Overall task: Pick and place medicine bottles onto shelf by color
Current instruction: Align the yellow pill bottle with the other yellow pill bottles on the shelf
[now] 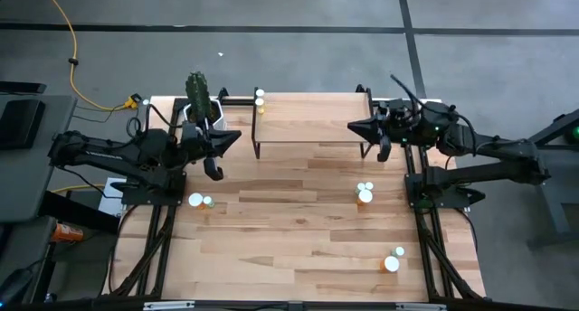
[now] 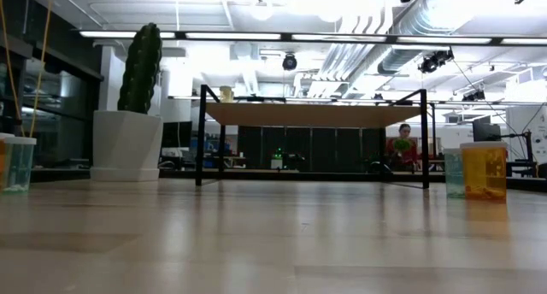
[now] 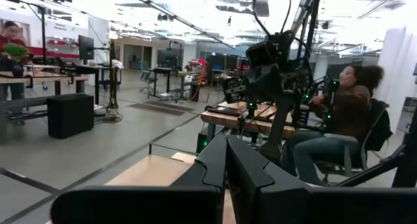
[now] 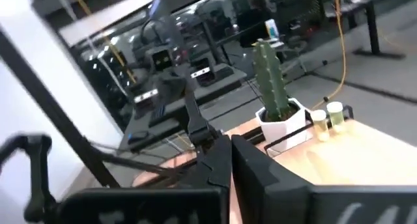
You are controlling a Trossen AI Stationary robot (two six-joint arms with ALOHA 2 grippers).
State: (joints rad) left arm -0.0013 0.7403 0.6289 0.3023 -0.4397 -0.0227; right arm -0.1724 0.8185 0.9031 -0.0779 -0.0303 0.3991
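Observation:
The shelf [image 1: 312, 121] stands at the table's far middle on thin black legs [image 2: 202, 136]. Two medicine bottles [image 1: 260, 99] stand on its far left corner, also in the right wrist view [image 4: 329, 115]. More bottles stand on the tabletop: a pair at the left [image 1: 201, 201], a cluster right of centre [image 1: 365, 193] and a pair at the near right [image 1: 393, 260]. My left gripper [image 1: 237, 136] hovers shut off the shelf's left end, holding nothing. My right gripper [image 1: 353, 126] hovers shut over the shelf's right end, also holding nothing.
A cactus in a white pot [image 1: 198, 101] stands at the far left, beside the shelf [image 2: 137, 114]. In the low view, bottles stand at the left edge [image 2: 17, 161] and at the right [image 2: 484, 169]. A person [image 3: 345, 120] sits beyond the table.

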